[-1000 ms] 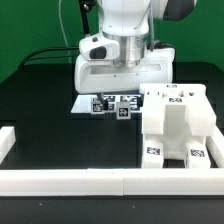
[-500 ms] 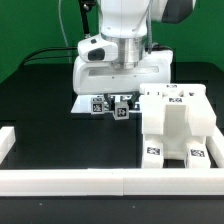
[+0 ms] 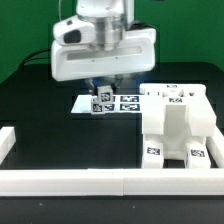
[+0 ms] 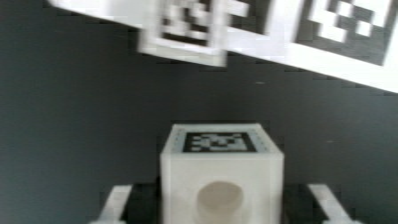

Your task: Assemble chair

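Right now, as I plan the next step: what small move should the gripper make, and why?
Probably carry the piece toward the clear table top on the exterior view's left. The gripper seems shut on the piece, which sits near the marker board and apart from the seat, so the two cannot be joined yet.

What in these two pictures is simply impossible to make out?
- The gripper: exterior view, only its fingertips show below the arm's white housing; its grip on the small tagged block is unclear.
- The small tagged block: wrist view, partly cut off by the picture edge.
- The marker board: exterior view, partly behind the gripper; wrist view, tags blurred.
- The chair body: exterior view, far side hidden.
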Robot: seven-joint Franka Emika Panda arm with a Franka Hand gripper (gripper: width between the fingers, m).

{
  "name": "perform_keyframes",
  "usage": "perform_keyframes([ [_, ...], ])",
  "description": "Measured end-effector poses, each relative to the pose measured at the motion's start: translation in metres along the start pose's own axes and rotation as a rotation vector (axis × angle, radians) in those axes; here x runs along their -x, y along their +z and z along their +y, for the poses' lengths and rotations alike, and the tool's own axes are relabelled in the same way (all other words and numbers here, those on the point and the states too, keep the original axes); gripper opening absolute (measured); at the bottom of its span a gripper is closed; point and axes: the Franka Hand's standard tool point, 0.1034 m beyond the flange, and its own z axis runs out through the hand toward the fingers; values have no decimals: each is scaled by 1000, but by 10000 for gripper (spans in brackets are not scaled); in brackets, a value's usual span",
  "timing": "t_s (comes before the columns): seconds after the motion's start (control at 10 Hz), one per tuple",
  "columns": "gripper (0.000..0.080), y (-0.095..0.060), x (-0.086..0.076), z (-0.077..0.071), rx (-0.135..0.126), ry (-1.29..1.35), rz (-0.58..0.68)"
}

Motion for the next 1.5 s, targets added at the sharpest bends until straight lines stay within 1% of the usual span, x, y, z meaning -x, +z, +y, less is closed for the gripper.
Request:
perform_keyframes([
  [0.1, 277, 0, 1, -1, 26, -27, 40],
  [0.2, 278, 2, 2, -3, 20, -23, 30],
  [0.4, 278, 3, 3, 0, 21, -16, 28],
  [0.5, 278, 12, 7, 16, 6, 63, 0],
  [0.6, 278, 27, 8, 45, -27, 180, -36],
  [0.7, 279, 35, 6, 62, -8, 190, -25],
  [0.8, 279, 34, 5, 59, -8, 186, -25],
  [1.1, 279, 37, 8, 62, -9, 205, -29],
  [1.2, 279, 45, 14, 72, -15, 292, -44],
  [1.3, 279, 47, 17, 76, -28, 405, -48],
  [1.5, 279, 48, 17, 75, -26, 402, -49],
])
